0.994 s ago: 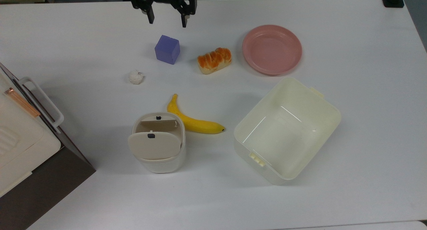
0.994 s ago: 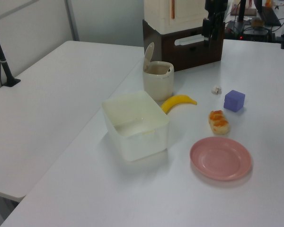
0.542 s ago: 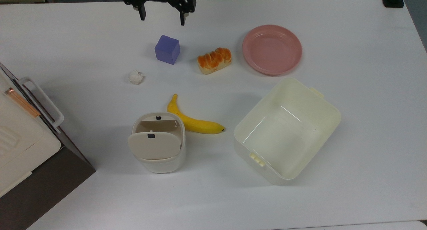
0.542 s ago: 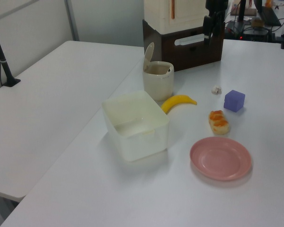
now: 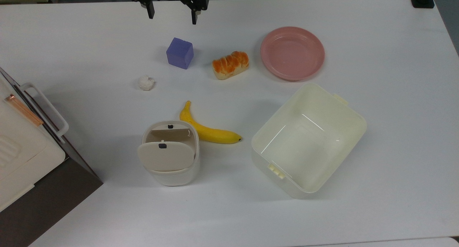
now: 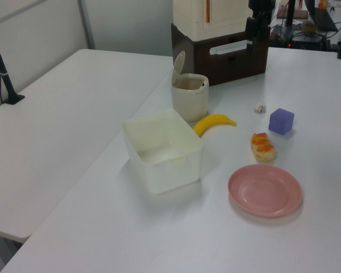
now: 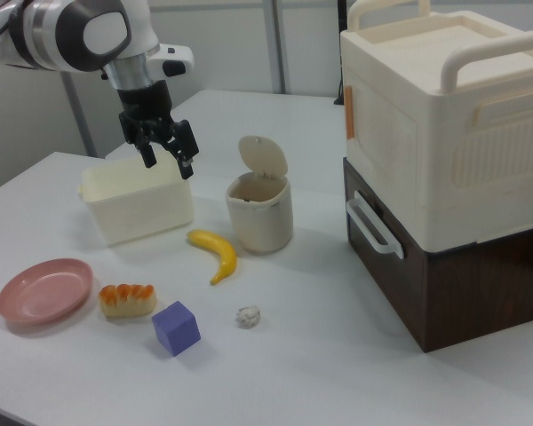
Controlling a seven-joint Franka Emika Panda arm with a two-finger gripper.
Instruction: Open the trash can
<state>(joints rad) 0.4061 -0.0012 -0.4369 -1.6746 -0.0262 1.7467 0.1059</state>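
Off-white trash can [image 5: 171, 153] lid-up, well apart from jaws.

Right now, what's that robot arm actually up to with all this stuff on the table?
The arm is holding nothing: its gripper hangs open above the table, well away from the small trash can. The can's lid already stands flipped up, so the opening job looks done. A banana lies beside the can, with an empty pale-yellow tub, a purple cube, a bread roll and a pink plate untouched around it.
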